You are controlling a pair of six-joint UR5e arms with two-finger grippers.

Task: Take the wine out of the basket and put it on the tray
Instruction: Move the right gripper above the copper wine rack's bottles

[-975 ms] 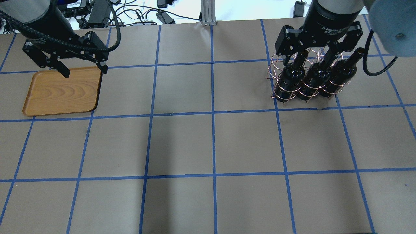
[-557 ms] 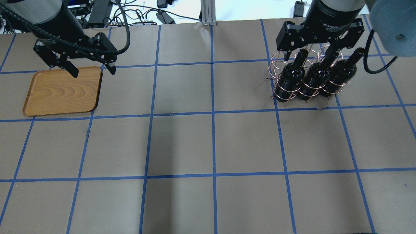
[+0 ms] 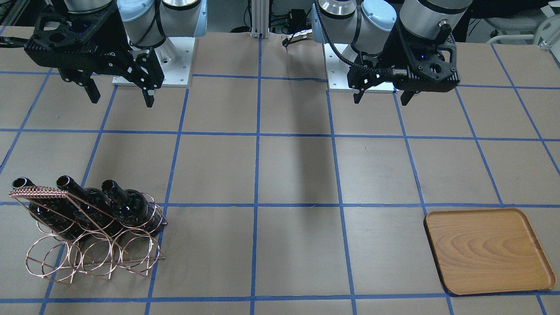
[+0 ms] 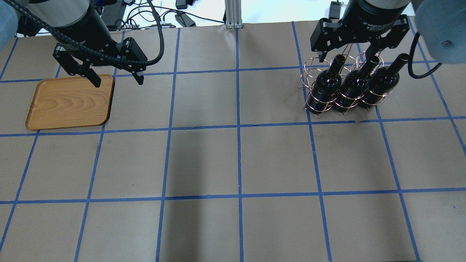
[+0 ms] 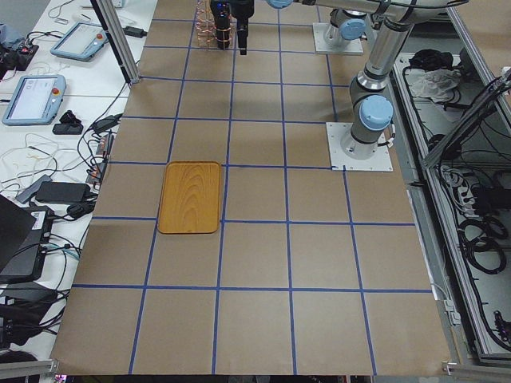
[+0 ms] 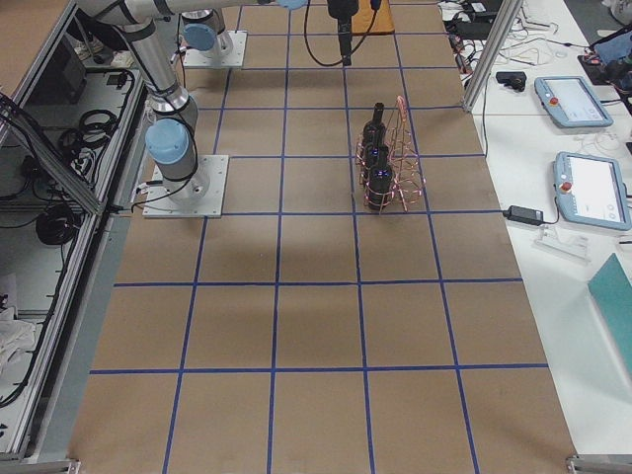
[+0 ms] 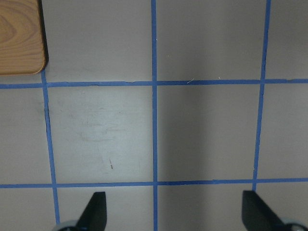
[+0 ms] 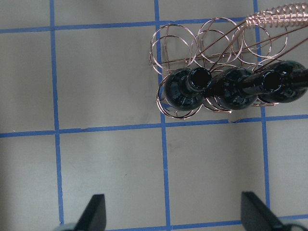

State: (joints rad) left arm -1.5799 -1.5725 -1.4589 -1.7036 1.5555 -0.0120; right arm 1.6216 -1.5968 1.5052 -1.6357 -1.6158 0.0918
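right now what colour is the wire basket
Copper, a shiny pinkish metal; the basket shows best in the exterior front-facing view.

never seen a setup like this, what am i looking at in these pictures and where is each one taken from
This is a robot with two arms at a table marked with blue tape. Each arm ends in a gripper, a two-fingered clamp. One picture is taken from behind the robot looking down, one from across the table facing it, so the sides swap, and one from each end of the table. The last two come from cameras on the wrists, looking down past the fingers. On the table stand a copper wire rack holding three dark wine bottles and, far to the side, a wooden tray. The left gripper hangs near the tray, the right gripper up near the rack. Both are open and hold nothing.
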